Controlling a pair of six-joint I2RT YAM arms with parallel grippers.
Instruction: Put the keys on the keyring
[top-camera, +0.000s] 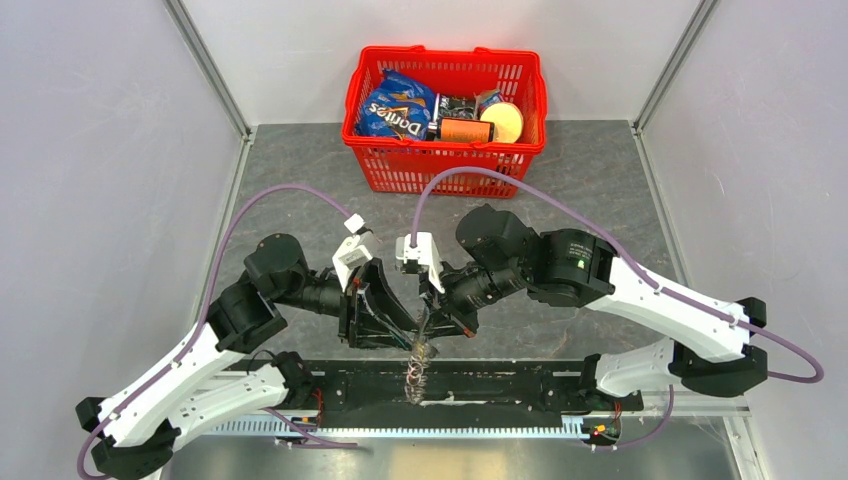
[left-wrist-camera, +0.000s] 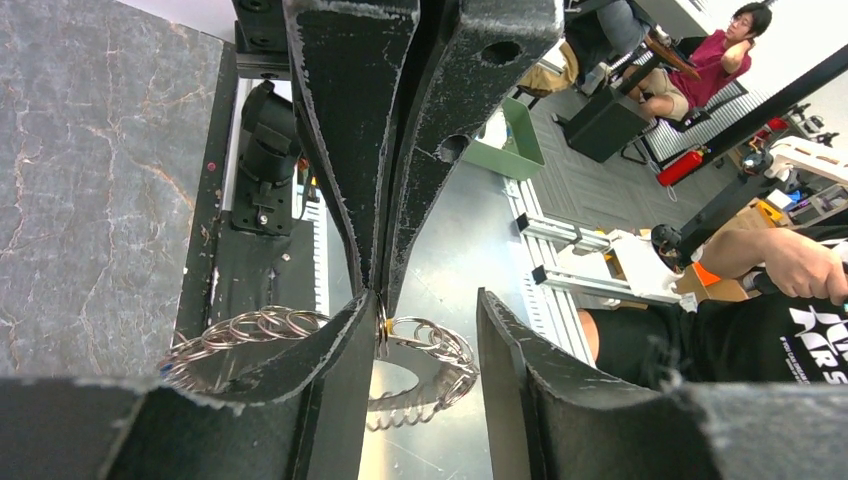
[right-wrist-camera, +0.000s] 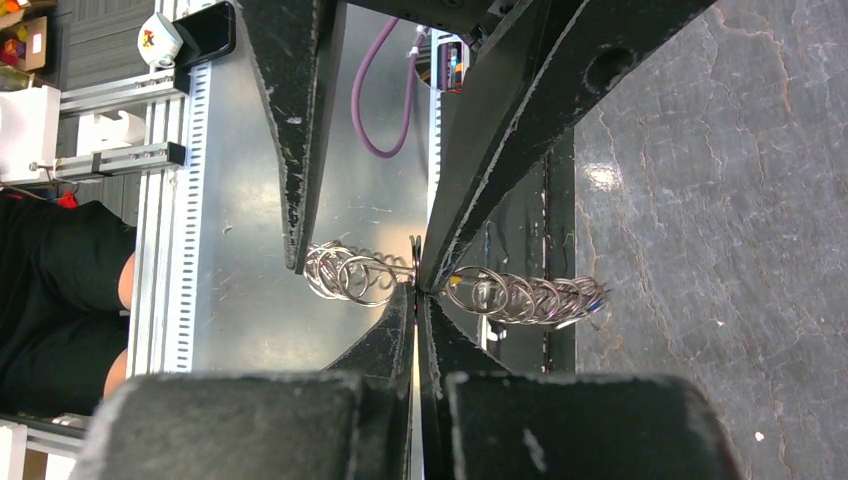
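Top external — keyring (top-camera: 418, 370) half-hidden, keys indistinguishable

A grey tabletop (top-camera: 300, 180) with a marbled stone pattern of pale veins fills the overhead view. At 12 o'clock, against the far edge, a red plastic basket (top-camera: 445, 168) with slatted walls stands upright on the stone. At 6 o'clock, along the near edge, a long black mounting plate (top-camera: 500, 388) lies flat across the table, running from 8 o'clock to 4 o'clock. Just beyond it toward 6 o'clock, a silver toothed metal rail (top-camera: 400, 428) runs parallel, touching the plate's near side. The stone between basket and plate is bare grey surface.
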